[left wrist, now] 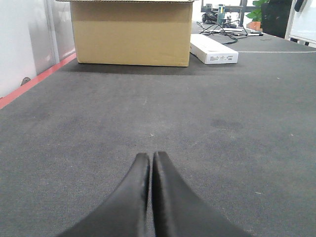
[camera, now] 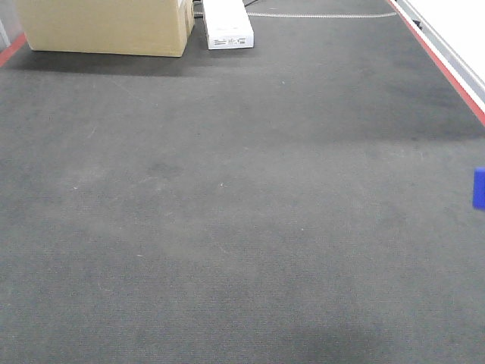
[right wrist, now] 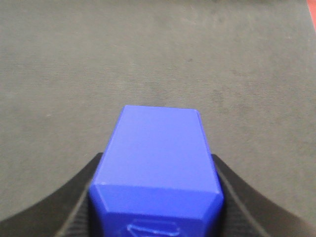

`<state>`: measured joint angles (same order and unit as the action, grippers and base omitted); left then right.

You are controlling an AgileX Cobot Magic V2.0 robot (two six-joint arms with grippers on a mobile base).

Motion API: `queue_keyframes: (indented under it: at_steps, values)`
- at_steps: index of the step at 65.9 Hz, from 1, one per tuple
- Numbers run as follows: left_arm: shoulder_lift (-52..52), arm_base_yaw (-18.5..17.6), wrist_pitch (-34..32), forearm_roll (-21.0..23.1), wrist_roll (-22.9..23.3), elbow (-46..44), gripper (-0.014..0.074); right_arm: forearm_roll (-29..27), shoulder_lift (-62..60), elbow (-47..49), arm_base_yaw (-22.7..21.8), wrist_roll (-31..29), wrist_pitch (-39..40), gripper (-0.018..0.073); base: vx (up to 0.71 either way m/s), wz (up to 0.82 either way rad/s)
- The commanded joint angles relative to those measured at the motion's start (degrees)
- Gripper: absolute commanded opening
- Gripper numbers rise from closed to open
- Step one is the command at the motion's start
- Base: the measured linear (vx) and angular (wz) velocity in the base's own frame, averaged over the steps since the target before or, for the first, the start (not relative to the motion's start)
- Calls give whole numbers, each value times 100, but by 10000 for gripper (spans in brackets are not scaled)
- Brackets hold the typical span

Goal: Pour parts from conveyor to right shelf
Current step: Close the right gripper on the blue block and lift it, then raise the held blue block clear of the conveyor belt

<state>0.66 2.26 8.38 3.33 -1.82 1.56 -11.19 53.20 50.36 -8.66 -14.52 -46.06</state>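
Note:
In the right wrist view a bright-blue block, one of the parts (right wrist: pixel 157 143), fills the space between the black fingers of my right gripper (right wrist: pixel 157 165), which is shut on it above the dark grey conveyor (right wrist: pixel 148 59). In the front view only a blue sliver of this part (camera: pixel 479 188) shows at the right edge. My left gripper (left wrist: pixel 151 157) is held well above the conveyor (left wrist: pixel 222 123) with its jaws pressed together and nothing between them. The right shelf is out of view.
A cardboard box (camera: pixel 106 26) and a flat white box (camera: pixel 227 26) stand at the far end of the belt (camera: pixel 227 189). Red strips (camera: pixel 447 64) run along the belt's edges. Cables and a desk show behind the white box (left wrist: pixel 213 49).

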Motion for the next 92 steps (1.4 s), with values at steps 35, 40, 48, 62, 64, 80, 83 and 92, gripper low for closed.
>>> queue_keyframes:
  at_steps: [35,40,48,62,64,80,83,92]
  values:
    - [13,-37,-439,51,46,-116,-6,-482,-3852,-2161,-4,-767,1086,-5,0,0]
    - [13,-37,-439,51,46,-116,-6,-482,-4301,-2367,-9,-837,1088,-5,0,0]
    - [13,-37,-439,51,46,-116,-6,-482,-4743,-2646,-9,-827,1082,-5,0,0]
    - [13,-37,-439,51,46,-116,-6,-506,-5016,-2804,-9,-827,1156,-5,0,0]
    - [13,-37,-439,51,46,-116,-6,-512,-5016,-2804,-9,-827,1186,-5,0,0]
    - [13,-37,-439,51,46,-116,-6,-529,-5016,-2804,-9,-793,1208,-5,0,0]
    - [13,-37,-439,51,46,-116,-6,-529,-5016,-2804,-9,-756,1203,-5,0,0]
    - [13,-37,-439,51,46,-116,-6,-529,-5016,-2804,-9,-756,1203,-5,0,0]
